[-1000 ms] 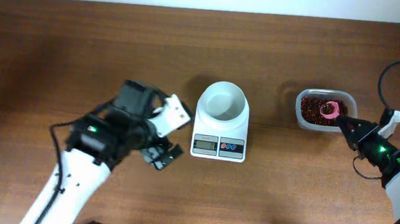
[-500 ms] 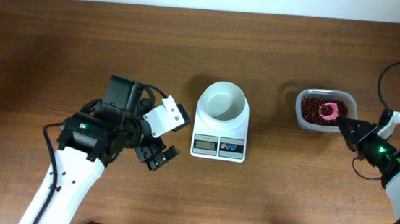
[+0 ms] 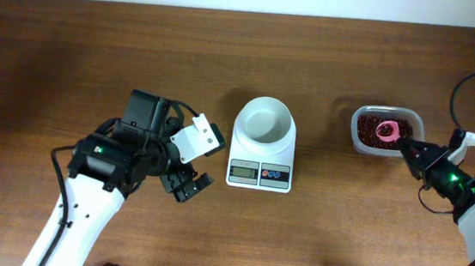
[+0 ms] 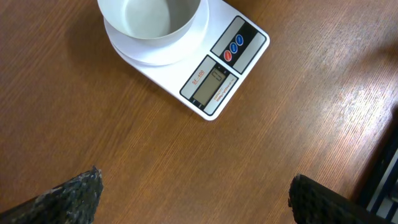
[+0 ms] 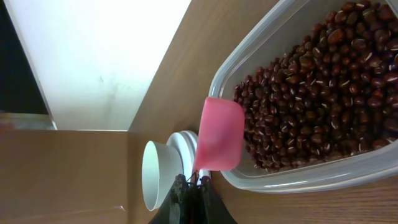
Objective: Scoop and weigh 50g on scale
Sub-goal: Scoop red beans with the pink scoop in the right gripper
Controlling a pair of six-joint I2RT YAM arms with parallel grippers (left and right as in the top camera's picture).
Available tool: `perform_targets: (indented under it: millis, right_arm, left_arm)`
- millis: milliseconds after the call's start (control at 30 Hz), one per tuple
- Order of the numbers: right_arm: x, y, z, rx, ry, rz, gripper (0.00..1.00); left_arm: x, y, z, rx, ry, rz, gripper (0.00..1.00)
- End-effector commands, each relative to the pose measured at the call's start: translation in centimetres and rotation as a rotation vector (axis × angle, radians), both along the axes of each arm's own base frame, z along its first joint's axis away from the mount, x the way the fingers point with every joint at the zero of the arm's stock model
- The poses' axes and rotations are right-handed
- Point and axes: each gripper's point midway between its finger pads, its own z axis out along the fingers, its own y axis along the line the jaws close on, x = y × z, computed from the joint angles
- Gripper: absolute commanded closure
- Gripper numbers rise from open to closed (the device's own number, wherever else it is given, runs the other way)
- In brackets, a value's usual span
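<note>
Scooping stage: the right tool [image 3: 408,146], clamped on the pink scoop [image 5: 219,134] just ahead, has scooped up red beans; the left tool [image 4: 196,199] stands apart, empty.

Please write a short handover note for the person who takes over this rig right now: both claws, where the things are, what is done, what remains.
Left claw: open and empty, above the brown wooden table, left of the small white rectangular digital scale.
Right claw: shut on the handle of the pink plastic scoop. Its cup is at the dark red beans inside the clear plastic tub, right of the scale.
Done: scoop grasped and brought to the beans.
Left: the round white bowl on the scale is empty. Lift a scoopful, tip it in, repeat until 50 g. The display reads 0.
</note>
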Motion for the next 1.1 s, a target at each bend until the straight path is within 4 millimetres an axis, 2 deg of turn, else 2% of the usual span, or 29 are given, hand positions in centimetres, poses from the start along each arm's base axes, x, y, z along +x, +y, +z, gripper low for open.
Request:
perform_targets:
  millis: [0,433,600,733,1067]
  right_arm:
    - [-0.2,0.2,0.0,0.028,-0.001,0.009,0.96]
    - [-0.2,0.3,0.1,0.032,-0.007,0.014,0.96]
    - [0.2,0.0,0.6,0.008,-0.041,0.015,0.96]
    - [-0.1,0.8,1.3,0.049,-0.068,0.056,0.96]
    - [0.1,0.8,1.9,0.046,-0.1,0.069,0.96]
  left_arm:
    - [0.4,0.2,1.0,0.0,-0.036,0.003,0.01]
    - [0.4,0.2,1.0,0.0,-0.037,0.003,0.01]
    - [0.4,0.2,1.0,0.001,-0.036,0.003,0.01]
    - [0.4,0.2,1.0,0.0,-0.036,0.003,0.01]
    - [0.4,0.2,1.0,0.0,-0.036,0.003,0.01]
